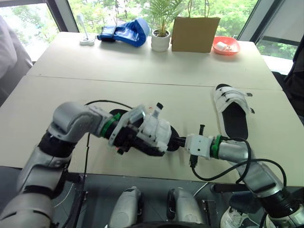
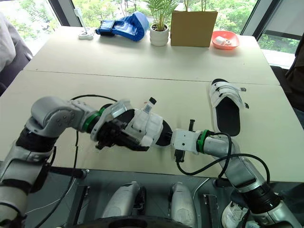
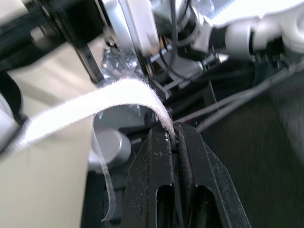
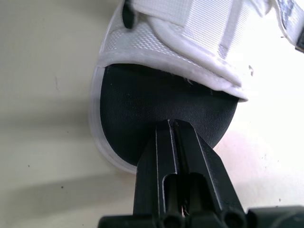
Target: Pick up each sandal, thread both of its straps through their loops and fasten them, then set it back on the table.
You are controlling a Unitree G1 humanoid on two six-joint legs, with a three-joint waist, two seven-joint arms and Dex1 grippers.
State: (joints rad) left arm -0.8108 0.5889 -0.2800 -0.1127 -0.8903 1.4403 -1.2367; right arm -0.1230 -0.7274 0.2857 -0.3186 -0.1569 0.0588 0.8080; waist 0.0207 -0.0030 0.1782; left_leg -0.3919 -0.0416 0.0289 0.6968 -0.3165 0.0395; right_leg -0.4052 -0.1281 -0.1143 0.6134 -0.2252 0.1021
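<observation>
A white sandal with a black footbed [image 1: 154, 135] lies on the table near its front edge. My left gripper [image 3: 175, 128] is shut on the end of one of its white straps [image 3: 95, 102], which arches up from the fingertips. From the right, my right gripper [image 4: 173, 124] is shut empty, its fingertips on top of that sandal's footbed [image 4: 142, 118]; it also appears in the head view [image 1: 177, 141]. The second sandal [image 1: 232, 111] lies flat on the table to the right, both its straps lying across it.
At the table's far side stand a potted plant [image 1: 160, 40], a brown paper bag [image 1: 194, 33], a red bowl [image 1: 226, 45], a blue boxing glove and a small white stand [image 1: 86, 40]. A person's sleeve [image 1: 9, 52] shows at the left edge.
</observation>
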